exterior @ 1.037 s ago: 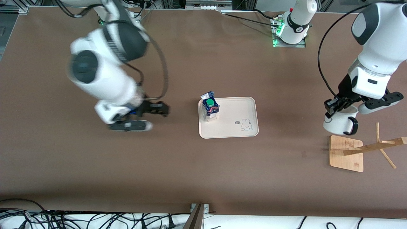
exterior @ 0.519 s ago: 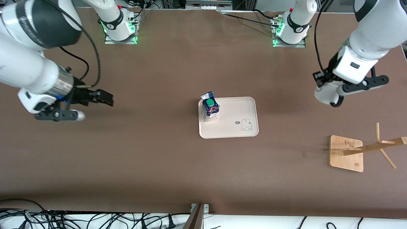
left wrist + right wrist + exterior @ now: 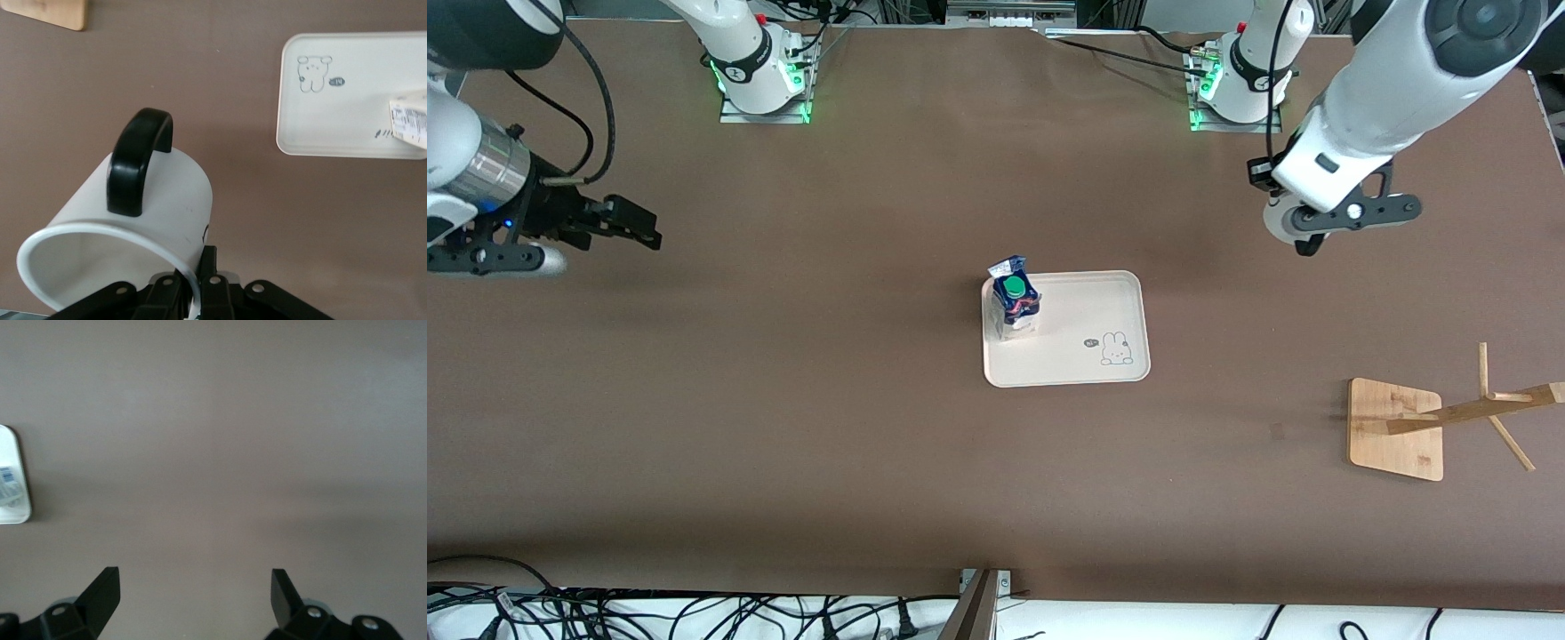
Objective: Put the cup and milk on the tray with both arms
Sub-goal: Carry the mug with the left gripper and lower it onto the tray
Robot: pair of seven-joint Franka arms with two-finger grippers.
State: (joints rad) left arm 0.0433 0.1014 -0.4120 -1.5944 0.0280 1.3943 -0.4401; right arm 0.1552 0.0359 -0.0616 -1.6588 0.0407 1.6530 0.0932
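The milk [image 3: 1014, 300], a blue and white carton with a green cap, stands upright on the corner of the cream tray [image 3: 1089, 356] that faces the right arm's base. My left gripper [image 3: 1294, 218] is shut on the rim of the white cup [image 3: 1274, 224] and holds it in the air over bare table, off the tray toward the left arm's end. In the left wrist view the cup [image 3: 170, 193] is tilted, its black handle [image 3: 140, 160] turned to the camera, and the left gripper [image 3: 199, 283] pinches its wall. My right gripper [image 3: 640, 229] is open and empty.
A wooden mug stand [image 3: 1396, 431] sits near the left arm's end of the table, nearer the front camera than the tray. The right gripper [image 3: 193, 593] hangs over bare brown table, with the tray [image 3: 17, 510] at that view's edge.
The left arm has lifted the cup from beside the mug stand and carried it toward its base. The right arm has drawn back from near the tray to its own end of the table.
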